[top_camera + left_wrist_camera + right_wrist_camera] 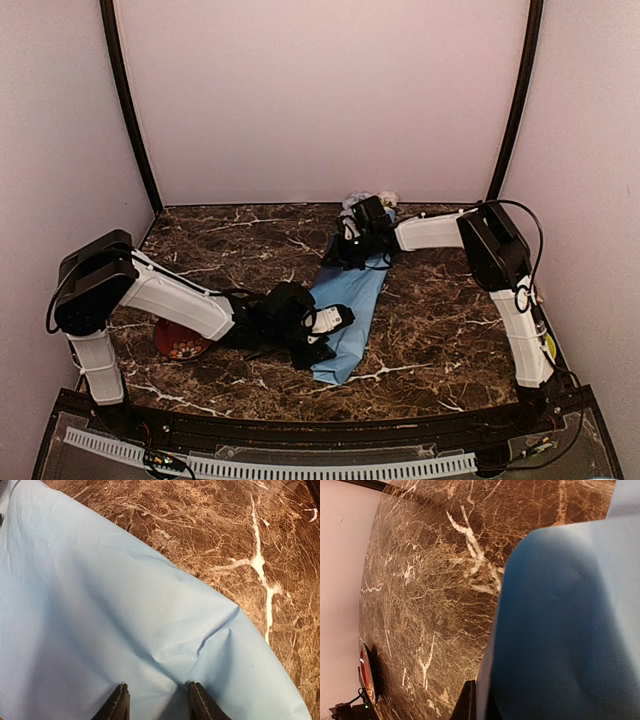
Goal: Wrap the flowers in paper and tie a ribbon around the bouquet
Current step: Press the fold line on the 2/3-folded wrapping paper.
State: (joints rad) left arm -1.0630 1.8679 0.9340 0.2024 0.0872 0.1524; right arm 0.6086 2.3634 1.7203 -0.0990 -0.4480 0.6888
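Bouquet (350,300) lies slantwise on the tabletop (450,330), flowers (368,199) poking out at its far end. The right pincer (345,252) is closed and seems to pinch the paper (100,605) near the heads. The left pincer (156,695) stands half-spread, its tips pressed on the cone's lower part either side of a pucker. It should gather the whole cone, not one crease, and squeeze gently so the thin sheet neither tears nor unrolls. No ribbon shows.

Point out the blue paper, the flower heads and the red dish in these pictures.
paper (358,295): top external view, middle of its light-blue outer face.
flower heads (385,198): top external view, a pale head at the paper's far end.
red dish (180,345): top external view, its exposed patterned part.
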